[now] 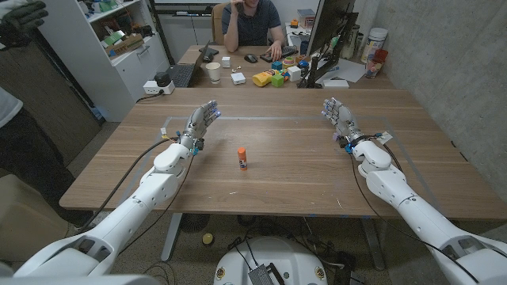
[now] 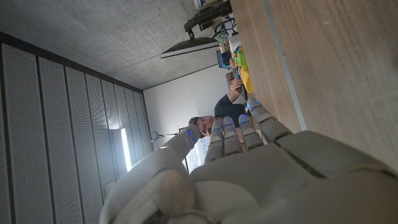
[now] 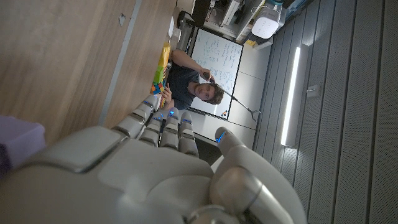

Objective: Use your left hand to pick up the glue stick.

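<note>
Your glue stick (image 1: 242, 158) stands upright near the middle of the wooden surface (image 1: 301, 170), well apart from both hands. It is a short tube with an orange cap on top, a white body below, and a dark patch of label on the body; the print is too small to read. Nothing touches it, and it casts a small shadow at its base.

Your left hand (image 1: 202, 120) sits to the robot's left of the stick and farther from the robot's body, over the surface, fingers stretched forward and slightly apart, holding nothing. In the left wrist view the same hand (image 2: 249, 168) shows its palm, fingers (image 2: 231, 134) lined up side by side and the thumb set off to one side, with the surface edge beside it.

Your right hand (image 1: 338, 117) mirrors it on the other side, fingers extended and empty. The right wrist view shows that hand (image 3: 143, 168) from behind, fingers straight.

Beyond the far edge, a second desk carries coloured blocks (image 1: 271, 77) and a cup (image 1: 213, 71), and a person (image 1: 252, 24) sits behind it.
</note>
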Motion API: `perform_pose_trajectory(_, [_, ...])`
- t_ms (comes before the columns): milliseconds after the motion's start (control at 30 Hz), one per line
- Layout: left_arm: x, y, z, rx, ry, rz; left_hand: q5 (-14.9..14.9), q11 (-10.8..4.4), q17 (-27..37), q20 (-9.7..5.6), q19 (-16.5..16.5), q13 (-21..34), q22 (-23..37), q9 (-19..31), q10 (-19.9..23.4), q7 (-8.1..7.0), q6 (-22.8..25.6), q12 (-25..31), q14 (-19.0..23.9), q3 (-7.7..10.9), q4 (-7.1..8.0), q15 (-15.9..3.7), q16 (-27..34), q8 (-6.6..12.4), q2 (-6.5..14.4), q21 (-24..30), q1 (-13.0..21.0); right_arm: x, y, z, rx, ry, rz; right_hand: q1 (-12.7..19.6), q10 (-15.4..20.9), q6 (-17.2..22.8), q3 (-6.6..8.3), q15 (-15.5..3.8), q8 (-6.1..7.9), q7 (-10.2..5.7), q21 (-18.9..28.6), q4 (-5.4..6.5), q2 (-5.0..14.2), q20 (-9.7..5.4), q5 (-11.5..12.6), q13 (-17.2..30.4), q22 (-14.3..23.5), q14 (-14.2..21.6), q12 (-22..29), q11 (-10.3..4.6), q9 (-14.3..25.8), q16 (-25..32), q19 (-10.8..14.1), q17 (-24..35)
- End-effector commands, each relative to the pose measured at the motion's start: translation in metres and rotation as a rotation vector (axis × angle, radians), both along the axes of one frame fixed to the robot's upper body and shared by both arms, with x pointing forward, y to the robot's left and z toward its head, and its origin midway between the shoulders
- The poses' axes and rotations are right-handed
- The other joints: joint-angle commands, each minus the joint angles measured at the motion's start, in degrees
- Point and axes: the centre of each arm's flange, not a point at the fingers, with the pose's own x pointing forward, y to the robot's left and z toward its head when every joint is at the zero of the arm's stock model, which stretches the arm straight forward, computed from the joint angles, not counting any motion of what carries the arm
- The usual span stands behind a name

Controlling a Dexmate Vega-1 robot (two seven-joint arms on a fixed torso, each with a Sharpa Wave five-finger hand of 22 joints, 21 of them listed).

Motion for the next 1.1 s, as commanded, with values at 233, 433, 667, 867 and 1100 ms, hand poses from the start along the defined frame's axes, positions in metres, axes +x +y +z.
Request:
perform_pose_trajectory(233, [0.0, 0.0, 0.01, 0.02, -0.048, 0.007, 0.28, 0.11, 0.23, 0.95, 1.75, 0.3, 0.08, 0.09, 1.75, 0.01, 2.15, 0.69, 2.04, 0.46, 0.1, 0.41, 0.81, 1.01, 1.75, 0.78, 0.35, 0.007, -0.001, -0.006, 0.006, 0.026, 0.0, 0.47, 0.53, 0.52, 0.29, -0.05, 0.27, 0.02, 0.24, -0.11, 2.5, -0.64, 0.33, 0.1, 0.14, 0.5, 0.32, 0.0, 0.08, 0.39, 0.33, 0.26])
perform_pose_trajectory(433, [-0.009, -0.002, 0.021, 0.093, -0.101, 0.019, 0.34, 0.06, -0.75, 1.31, 5.05, 0.3, 0.03, 0.22, 3.6, -1.25, 6.02, 1.0, 4.77, 0.62, -4.31, 0.21, 0.7, 1.63, 0.17, 1.75, 2.55, 0.007, -0.003, -0.007, 0.009, 0.024, 0.0, 0.42, 0.54, 0.51, 0.28, -0.08, 0.27, 0.01, 0.23, -0.11, 2.48, -0.64, 0.32, 0.1, 0.14, 0.52, 0.33, -0.05, 0.08, 0.39, 0.33, 0.26])
perform_pose_trajectory(667, [-0.024, -0.007, 0.037, 0.212, -0.161, -0.008, 0.36, -0.54, -1.04, 0.94, 7.39, 0.29, -0.06, 0.22, 4.46, -4.31, 7.0, 0.84, 6.44, -1.04, -10.76, -0.64, 0.12, 1.14, -2.25, 2.06, 5.42, 0.008, -0.003, -0.008, 0.012, 0.024, 0.004, 0.32, 0.58, 0.5, 0.28, -0.07, 0.27, 0.06, 0.24, -0.06, 2.37, -0.62, 0.32, 0.1, 0.14, 0.52, 0.34, 0.08, 0.08, 0.36, 0.34, 0.25])
perform_pose_trajectory(867, [-0.036, -0.01, 0.049, 0.291, -0.21, -0.026, 0.21, -1.07, -1.01, 1.0, 8.72, 0.33, -0.04, 0.24, 4.73, -7.08, 7.51, 0.75, 6.95, -2.65, -13.53, -1.16, -0.1, 1.03, -3.88, 2.24, 6.32, 0.009, -0.005, -0.009, 0.016, 0.023, 0.005, 0.25, 0.58, 0.52, 0.27, -0.04, 0.28, 0.03, 0.23, -0.02, 2.3, -0.59, 0.32, 0.1, 0.14, 0.53, 0.34, 0.04, 0.08, 0.35, 0.32, 0.24])
perform_pose_trajectory(1100, [-0.051, -0.015, 0.061, 0.347, -0.26, -0.053, 0.09, -1.45, -0.96, 1.31, 10.49, 0.35, -0.01, 0.25, 4.81, -9.01, 8.07, 0.66, 7.15, -3.95, -15.21, -1.58, -0.21, 1.04, -5.04, 2.67, 6.79, 0.009, -0.005, -0.01, 0.018, 0.022, 0.009, 0.08, 0.57, 0.53, 0.26, -0.01, 0.29, 0.11, 0.24, 0.09, 2.17, -0.56, 0.33, 0.09, 0.14, 0.58, 0.34, 0.11, 0.08, 0.33, 0.36, 0.23])
